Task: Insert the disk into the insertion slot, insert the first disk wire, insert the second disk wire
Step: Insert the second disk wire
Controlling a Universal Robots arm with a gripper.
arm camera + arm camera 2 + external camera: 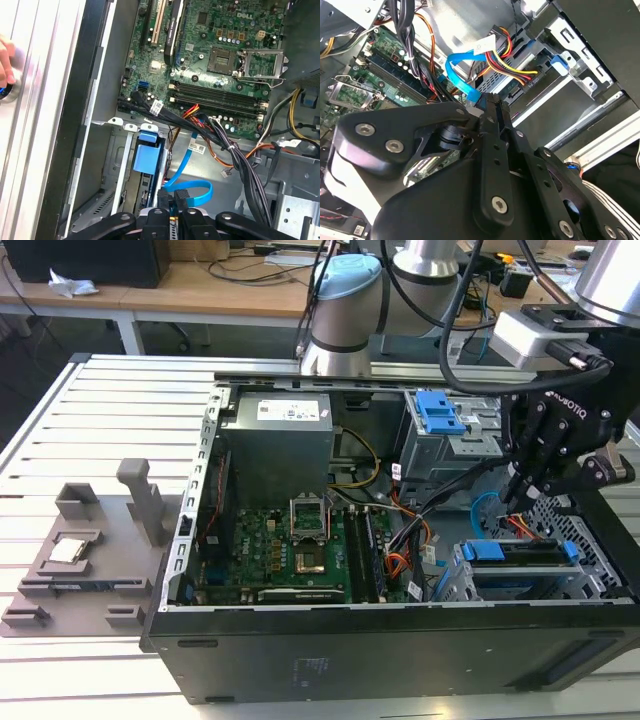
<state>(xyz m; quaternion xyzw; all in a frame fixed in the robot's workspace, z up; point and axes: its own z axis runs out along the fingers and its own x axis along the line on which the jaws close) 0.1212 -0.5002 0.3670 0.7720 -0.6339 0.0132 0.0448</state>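
One robot arm reaches down into the open computer case on the slatted table, its black hand hanging over the corner nearest the exterior view's right. The disk, with its bright blue caddy, already sits in the insertion slot, the grey perforated cage at that corner. In the first wrist view the two fingers are pressed close together, pinching the dark plug at the end of the second disk wire, the glossy light-blue cable that loops up from there toward the motherboard. In the second wrist view the same blue cable curls just above the fingertips, right beside the back of the drive. The first disk wire, a red and orange bundle running with some yellow strands, ends at a dark connector against the rear of the drive; whether it is fully seated I cannot tell. Thick black cables cross the case nearby. At the edge of the first wrist view a person's hand rests on the table.
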